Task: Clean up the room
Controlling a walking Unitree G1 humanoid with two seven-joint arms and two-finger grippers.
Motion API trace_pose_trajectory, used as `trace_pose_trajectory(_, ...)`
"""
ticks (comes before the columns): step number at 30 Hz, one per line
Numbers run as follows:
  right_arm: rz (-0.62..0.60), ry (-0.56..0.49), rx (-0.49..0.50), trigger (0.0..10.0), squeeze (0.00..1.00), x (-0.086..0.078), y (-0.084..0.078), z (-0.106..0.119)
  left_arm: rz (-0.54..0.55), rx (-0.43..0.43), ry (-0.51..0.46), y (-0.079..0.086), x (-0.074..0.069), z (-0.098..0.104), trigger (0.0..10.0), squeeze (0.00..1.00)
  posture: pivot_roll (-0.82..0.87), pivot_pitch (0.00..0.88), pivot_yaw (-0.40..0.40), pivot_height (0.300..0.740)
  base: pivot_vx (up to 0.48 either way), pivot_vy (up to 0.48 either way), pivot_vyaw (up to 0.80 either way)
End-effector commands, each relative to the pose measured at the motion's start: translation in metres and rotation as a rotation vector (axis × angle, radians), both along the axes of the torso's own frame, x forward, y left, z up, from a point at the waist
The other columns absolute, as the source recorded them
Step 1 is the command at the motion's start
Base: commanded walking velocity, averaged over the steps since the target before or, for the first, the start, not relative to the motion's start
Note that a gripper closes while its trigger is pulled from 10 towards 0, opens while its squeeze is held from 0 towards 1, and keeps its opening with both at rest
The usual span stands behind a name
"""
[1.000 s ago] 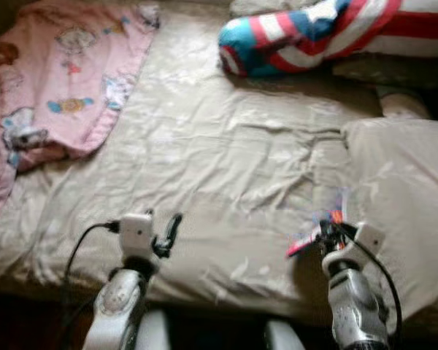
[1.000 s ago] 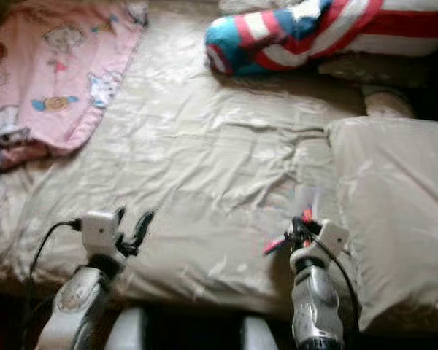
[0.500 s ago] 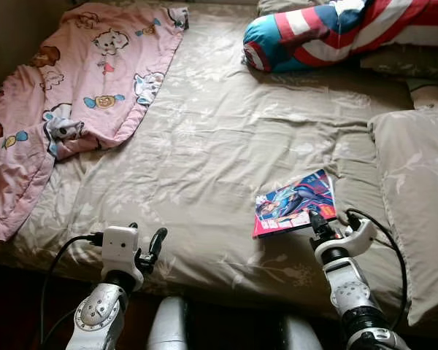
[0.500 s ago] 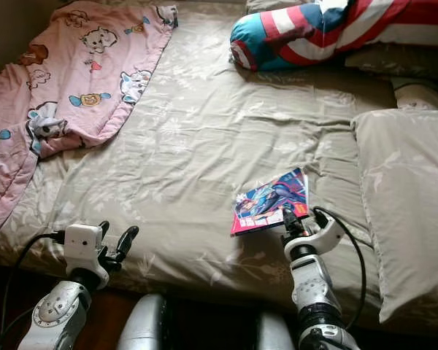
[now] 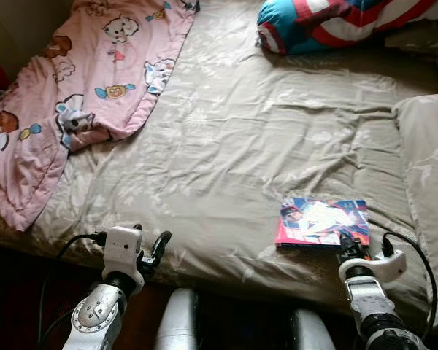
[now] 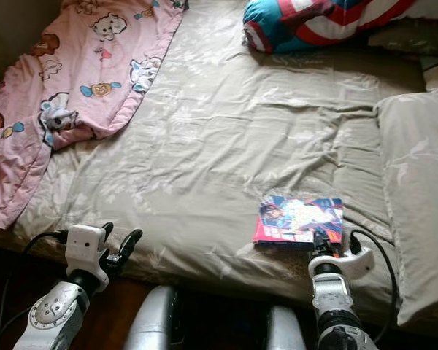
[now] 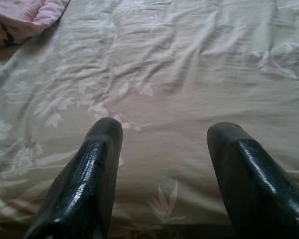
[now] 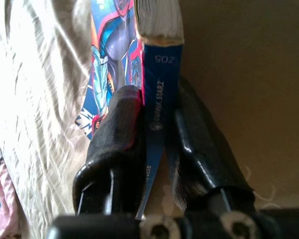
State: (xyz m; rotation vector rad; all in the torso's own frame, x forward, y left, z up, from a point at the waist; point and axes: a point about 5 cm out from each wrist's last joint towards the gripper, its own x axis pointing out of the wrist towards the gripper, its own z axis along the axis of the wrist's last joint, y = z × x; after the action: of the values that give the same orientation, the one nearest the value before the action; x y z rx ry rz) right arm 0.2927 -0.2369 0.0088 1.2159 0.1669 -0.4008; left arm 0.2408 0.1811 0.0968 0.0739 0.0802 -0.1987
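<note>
A colourful comic book [image 5: 323, 222] lies nearly flat on the beige bedsheet [image 5: 241, 138] near the bed's front edge. My right gripper [image 5: 348, 246] is shut on its near right corner; in the right wrist view both black fingers [image 8: 117, 124] clamp the comic book's blue spine [image 8: 159, 99]. My left gripper [image 5: 159, 244] hovers open over the front left edge of the bed, and its two fingers [image 7: 89, 174] stand wide apart above bare sheet with nothing between them.
A pink cartoon blanket [image 5: 80, 80] is bunched over the bed's left side. A red, white and blue striped cushion [image 5: 314, 22] lies at the head. A beige pillow [image 5: 431, 168] lies along the right. Dark floor [image 5: 29, 292] runs below the bed's front edge.
The comic book has come down from tilted up to nearly flat on the sheet, still in my right gripper. The camera view has shifted and sharpened. My left gripper stays open.
</note>
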Motion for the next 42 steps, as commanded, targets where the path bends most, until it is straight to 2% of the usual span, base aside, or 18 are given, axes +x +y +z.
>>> trace_pose_trajectory(1,-0.031,0.036,0.010,10.0,0.00,-0.010,-0.004,-0.009,0.011,0.016,0.029,0.006,-0.006,-0.003,10.0,0.00,0.21,0.323,0.087,0.646,0.000,0.000,0.00)
trace_pose_trajectory(7,0.003,0.084,0.008,10.0,0.00,-0.013,0.004,-0.016,0.011,0.024,0.040,0.009,-0.008,-0.002,10.0,0.00,0.22,0.329,0.094,0.646,0.000,0.000,0.00)
trace_pose_trajectory(13,0.148,0.106,-0.039,10.0,0.00,-0.009,0.014,-0.015,0.015,0.035,0.046,0.013,-0.007,-0.001,10.0,0.00,0.23,0.334,0.097,0.646,0.000,0.000,0.00)
trace_pose_trajectory(17,0.140,0.072,-0.051,10.0,0.00,-0.005,0.008,-0.009,0.013,0.037,0.051,0.012,-0.009,-0.002,10.0,0.00,0.23,0.335,0.097,0.646,0.000,0.000,0.00)
trace_pose_trajectory(23,0.116,0.080,-0.062,10.0,0.00,-0.007,0.000,-0.009,0.011,0.037,0.056,0.010,-0.009,-0.003,10.0,0.00,0.22,0.336,0.099,0.646,0.000,0.000,0.00)
trace_pose_trajectory(24,0.117,0.082,-0.063,10.0,0.04,-0.008,0.000,-0.010,0.011,0.037,0.056,0.010,-0.008,-0.003,10.0,0.00,0.22,0.335,0.099,0.646,0.000,0.000,0.00)
trace_pose_trajectory(25,0.118,0.083,-0.064,10.0,0.04,-0.009,0.000,-0.010,0.011,0.038,0.056,0.010,-0.008,-0.003,10.0,0.00,0.22,0.335,0.099,0.646,0.000,0.000,0.00)
trace_pose_trajectory(26,0.119,0.086,-0.066,10.0,0.60,-0.009,0.000,-0.011,0.011,0.038,0.056,0.010,-0.008,-0.003,10.0,0.00,0.23,0.336,0.099,0.646,0.000,0.000,0.00)
trace_pose_trajectory(27,0.119,0.089,-0.068,10.0,0.93,-0.010,0.000,-0.012,0.011,0.039,0.056,0.010,-0.008,-0.003,10.0,0.00,0.23,0.336,0.099,0.646,0.000,0.000,0.00)
trace_pose_trajectory(28,0.118,0.094,-0.071,10.0,0.94,-0.011,0.000,-0.012,0.011,0.039,0.056,0.010,-0.008,-0.003,10.0,0.00,0.22,0.337,0.099,0.646,0.000,0.000,0.00)
trace_pose_trajectory(31,0.110,0.101,-0.073,10.0,0.90,-0.012,-0.001,-0.013,0.011,0.040,0.055,0.010,-0.008,-0.003,10.0,0.00,0.22,0.337,0.099,0.646,0.000,0.000,0.00)
trace_pose_trajectory(32,0.108,0.103,-0.074,10.0,0.79,-0.012,-0.001,-0.014,0.011,0.040,0.056,0.010,-0.008,-0.003,10.0,0.00,0.22,0.337,0.099,0.646,0.000,0.000,0.00)
trace_pose_trajectory(33,0.106,0.105,-0.075,10.0,0.49,-0.013,-0.002,-0.014,0.011,0.040,0.056,0.010,-0.008,-0.003,10.0,0.00,0.22,0.337,0.099,0.646,0.000,0.000,0.00)
trace_pose_trajectory(34,0.104,0.108,-0.077,10.0,0.01,-0.013,-0.002,-0.014,0.012,0.040,0.056,0.010,-0.008,-0.003,10.0,0.00,0.22,0.336,0.098,0.646,0.000,0.000,0.00)
trace_pose_trajectory(42,0.050,0.177,-0.109,10.0,0.00,-0.019,-0.012,-0.017,0.010,0.033,0.050,0.009,-0.006,-0.002,10.0,0.00,0.22,0.325,0.092,0.646,0.000,0.000,0.00)
